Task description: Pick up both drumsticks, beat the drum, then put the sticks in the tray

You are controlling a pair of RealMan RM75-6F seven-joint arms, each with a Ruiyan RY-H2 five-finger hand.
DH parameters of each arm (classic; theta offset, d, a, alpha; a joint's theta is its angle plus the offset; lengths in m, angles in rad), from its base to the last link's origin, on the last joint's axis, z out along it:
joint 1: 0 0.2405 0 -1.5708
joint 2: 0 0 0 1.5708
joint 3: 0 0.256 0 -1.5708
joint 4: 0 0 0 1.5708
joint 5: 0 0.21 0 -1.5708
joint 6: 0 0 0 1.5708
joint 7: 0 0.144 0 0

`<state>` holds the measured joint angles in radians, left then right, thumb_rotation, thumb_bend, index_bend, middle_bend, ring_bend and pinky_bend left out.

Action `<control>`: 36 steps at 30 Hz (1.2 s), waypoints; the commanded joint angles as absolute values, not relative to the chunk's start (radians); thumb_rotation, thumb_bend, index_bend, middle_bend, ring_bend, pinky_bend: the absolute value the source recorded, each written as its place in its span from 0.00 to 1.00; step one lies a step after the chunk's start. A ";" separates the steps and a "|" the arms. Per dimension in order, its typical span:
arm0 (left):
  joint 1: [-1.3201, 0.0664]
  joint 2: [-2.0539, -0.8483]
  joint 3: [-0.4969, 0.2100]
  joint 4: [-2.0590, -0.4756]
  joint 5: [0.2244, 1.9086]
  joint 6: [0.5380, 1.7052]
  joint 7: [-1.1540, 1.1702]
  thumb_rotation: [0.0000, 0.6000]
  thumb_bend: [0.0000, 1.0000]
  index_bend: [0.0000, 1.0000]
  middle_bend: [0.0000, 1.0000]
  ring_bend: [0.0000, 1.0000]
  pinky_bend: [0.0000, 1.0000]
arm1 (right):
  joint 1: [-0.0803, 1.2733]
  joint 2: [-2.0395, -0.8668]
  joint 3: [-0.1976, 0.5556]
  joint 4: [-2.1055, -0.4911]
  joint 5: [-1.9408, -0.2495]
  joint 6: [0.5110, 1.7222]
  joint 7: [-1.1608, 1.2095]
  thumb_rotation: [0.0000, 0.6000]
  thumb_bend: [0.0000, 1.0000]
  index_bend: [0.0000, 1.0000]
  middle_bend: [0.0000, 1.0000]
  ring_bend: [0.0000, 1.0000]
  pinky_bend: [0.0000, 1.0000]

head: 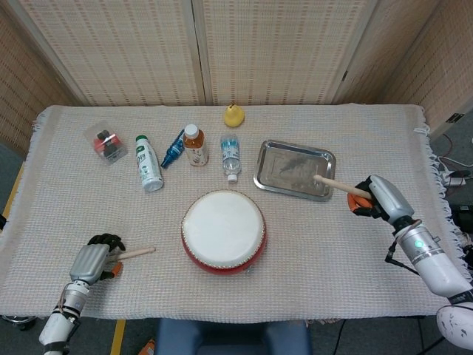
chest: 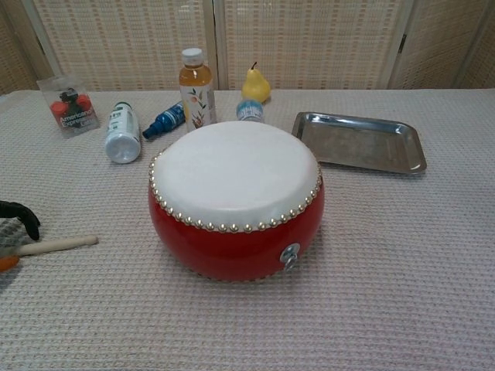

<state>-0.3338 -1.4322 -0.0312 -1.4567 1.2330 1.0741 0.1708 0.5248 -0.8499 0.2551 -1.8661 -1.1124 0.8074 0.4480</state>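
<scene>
L stick (head: 133,253) is gripped by left hand (head: 94,262), R stick (head: 340,186) by right hand (head: 373,197) (near tray (head: 295,170)); loosely held sticks could be dropped mid-lift.

Drum (head: 223,230) blocks the table's middle; bottles (head: 192,153) crowd behind it; cloth (head: 369,296) at both sides lies open.

Red drum (chest: 236,232), white head; silver tray (head: 295,169); yellow pear (chest: 256,83); beige waffle-weave cloth (chest: 402,263).
</scene>
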 commanded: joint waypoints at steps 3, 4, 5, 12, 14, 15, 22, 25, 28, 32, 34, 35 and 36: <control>-0.340 -1.449 -0.037 -1.462 1.201 1.078 0.233 1.00 0.39 0.41 0.19 0.11 0.13 | 0.522 -0.851 0.255 -1.861 -1.117 0.803 0.456 1.00 0.78 1.00 1.00 1.00 1.00; -0.340 -1.451 -0.036 -1.463 1.196 1.080 0.249 1.00 0.39 0.41 0.20 0.11 0.13 | 0.521 -0.851 0.255 -1.860 -1.118 0.803 0.459 1.00 0.78 1.00 1.00 1.00 1.00; -0.340 -1.451 -0.035 -1.465 1.192 1.081 0.259 1.00 0.39 0.42 0.20 0.11 0.13 | 0.520 -0.852 0.255 -1.859 -1.119 0.802 0.460 1.00 0.78 1.00 1.00 1.00 1.00; -0.328 -1.432 -0.018 -1.499 1.216 1.096 0.247 1.00 0.39 0.48 0.22 0.12 0.13 | 0.514 -0.852 0.256 -1.853 -1.127 0.803 0.473 1.00 0.78 1.00 1.00 1.00 1.00; -0.325 -1.432 -0.013 -1.500 1.226 1.102 0.245 1.00 0.39 0.48 0.22 0.12 0.13 | 0.512 -0.852 0.256 -1.852 -1.129 0.805 0.476 1.00 0.78 1.00 1.00 1.00 1.00; -0.325 -1.433 -0.011 -1.500 1.228 1.101 0.246 1.00 0.39 0.48 0.22 0.12 0.13 | 0.511 -0.852 0.257 -1.852 -1.130 0.805 0.477 1.00 0.78 1.00 1.00 1.00 1.00; -0.331 -1.457 -0.017 -1.488 1.212 1.099 0.278 1.00 0.39 0.41 0.21 0.12 0.13 | 0.505 -0.850 0.257 -1.849 -1.139 0.806 0.489 1.00 0.78 1.00 1.00 1.00 1.00; -0.333 -1.465 -0.021 -1.492 1.204 1.101 0.290 1.00 0.39 0.37 0.21 0.12 0.13 | 0.503 -0.850 0.258 -1.845 -1.140 0.806 0.497 1.00 0.78 1.00 1.00 1.00 1.00; -0.337 -1.471 -0.021 -1.494 1.203 1.097 0.302 1.00 0.39 0.38 0.21 0.12 0.13 | 0.502 -0.850 0.258 -1.841 -1.142 0.804 0.502 1.00 0.78 1.00 1.00 1.00 1.00; -0.342 -1.491 -0.027 -1.493 1.201 1.100 0.310 1.00 0.38 0.41 0.21 0.12 0.13 | 0.501 -0.853 0.257 -1.833 -1.144 0.800 0.510 1.00 0.78 1.00 1.00 1.00 1.00; -0.345 -1.499 -0.030 -1.492 1.203 1.104 0.314 1.00 0.38 0.42 0.21 0.12 0.13 | 0.501 -0.853 0.257 -1.830 -1.145 0.798 0.514 1.00 0.78 1.00 1.00 1.00 1.00; -0.347 -1.503 -0.032 -1.491 1.203 1.105 0.317 1.00 0.38 0.42 0.21 0.12 0.13 | 0.500 -0.853 0.258 -1.829 -1.147 0.798 0.516 1.00 0.78 1.00 1.00 1.00 1.00; -0.348 -1.506 -0.033 -1.489 1.202 1.105 0.320 1.00 0.38 0.43 0.21 0.12 0.13 | 0.499 -0.852 0.258 -1.828 -1.148 0.798 0.518 1.00 0.78 1.00 1.00 1.00 1.00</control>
<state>-0.3474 -1.5054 -0.0325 -1.4897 1.2026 1.1044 0.3186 0.4992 -0.8524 0.2577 -1.8279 -1.1474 0.7985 0.5178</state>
